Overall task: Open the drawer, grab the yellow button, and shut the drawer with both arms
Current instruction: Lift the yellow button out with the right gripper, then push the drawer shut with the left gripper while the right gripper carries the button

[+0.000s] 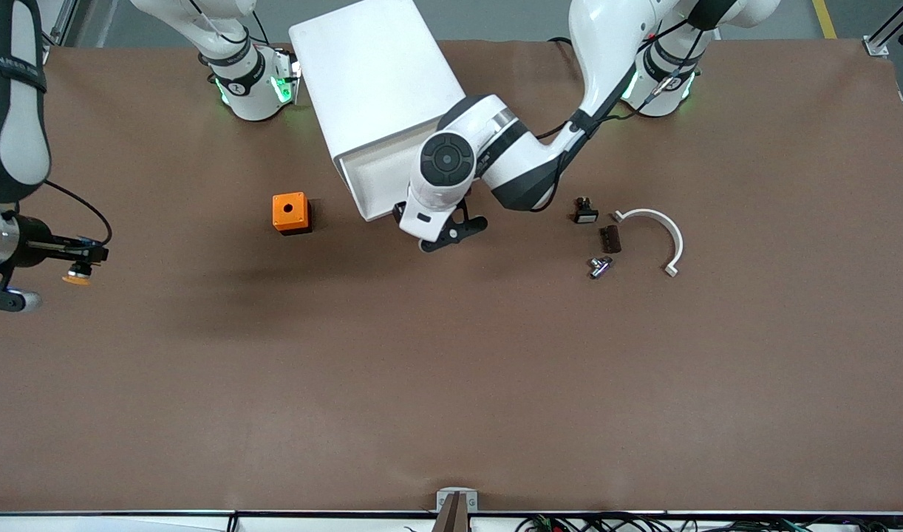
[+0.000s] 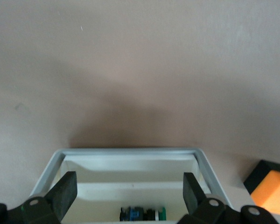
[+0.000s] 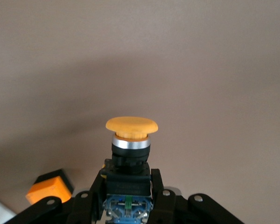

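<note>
My right gripper is shut on the button, over the table at the right arm's end. In the right wrist view the button shows its round orange cap, black middle and bluish rear between the fingers. The white drawer stands open from its white cabinet. My left gripper is open at the drawer's front edge. In the left wrist view its fingers straddle the drawer rim, and a blue, black and green part lies inside.
An orange cube box sits beside the drawer toward the right arm's end. Toward the left arm's end lie a small black part with a white face, a brown block, a metal piece and a white curved bracket.
</note>
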`<state>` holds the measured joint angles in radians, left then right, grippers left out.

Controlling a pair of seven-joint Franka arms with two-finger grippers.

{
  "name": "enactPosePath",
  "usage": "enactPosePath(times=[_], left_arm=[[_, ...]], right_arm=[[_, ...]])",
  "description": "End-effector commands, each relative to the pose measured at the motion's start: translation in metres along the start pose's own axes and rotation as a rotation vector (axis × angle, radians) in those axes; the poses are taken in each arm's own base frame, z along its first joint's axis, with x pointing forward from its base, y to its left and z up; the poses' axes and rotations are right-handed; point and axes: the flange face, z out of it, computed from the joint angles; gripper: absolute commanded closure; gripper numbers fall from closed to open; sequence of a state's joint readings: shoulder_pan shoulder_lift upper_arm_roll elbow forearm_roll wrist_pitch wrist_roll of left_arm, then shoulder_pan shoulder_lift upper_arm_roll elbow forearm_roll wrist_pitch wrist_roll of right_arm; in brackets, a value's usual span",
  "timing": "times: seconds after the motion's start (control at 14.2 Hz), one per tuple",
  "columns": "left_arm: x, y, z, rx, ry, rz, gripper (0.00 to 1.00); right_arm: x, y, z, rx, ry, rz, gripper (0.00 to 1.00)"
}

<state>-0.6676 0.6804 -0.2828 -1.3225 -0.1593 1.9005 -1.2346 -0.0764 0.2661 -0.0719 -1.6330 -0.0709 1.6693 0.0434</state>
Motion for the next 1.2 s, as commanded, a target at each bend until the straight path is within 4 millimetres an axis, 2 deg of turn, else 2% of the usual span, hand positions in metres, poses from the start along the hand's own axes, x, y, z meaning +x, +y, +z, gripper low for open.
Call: enactPosePath(times=[0.0, 0.35, 0.49, 0.63, 0.92, 1.13], left_arm=[[-0.037, 0.010, 0.004, -0.007, -0.008, -0.012, 0.00], [-0.080, 0.022, 0.019, -0.016, -0.001, -0.025, 0.00], [-0.090, 0.024, 0.023, -0.015, -0.003, -0.031, 0.00], [-0.097, 0.026, 0.024, -0.022, -0.002, -0.039, 0.00], [-0.122, 0.036, 0.029, -0.074, 0.007, -0.073, 0.00], [-0.126, 0.040, 0.027, -0.110, -0.004, -0.095, 0.00]], right_arm=[[0.010, 0.015, 0.039, -0.029, 0.044, -0.061, 0.87], [0.048, 0.046, 0.106, -0.047, 0.100, -0.124, 0.87], [0.061, 0.072, 0.131, -0.072, 0.131, -0.157, 0.87], [0.071, 0.089, 0.154, -0.072, 0.159, -0.169, 0.87], [0.087, 0.110, 0.209, -0.069, 0.173, -0.188, 0.86], [0.091, 0.116, 0.235, -0.061, 0.170, -0.190, 0.85]])
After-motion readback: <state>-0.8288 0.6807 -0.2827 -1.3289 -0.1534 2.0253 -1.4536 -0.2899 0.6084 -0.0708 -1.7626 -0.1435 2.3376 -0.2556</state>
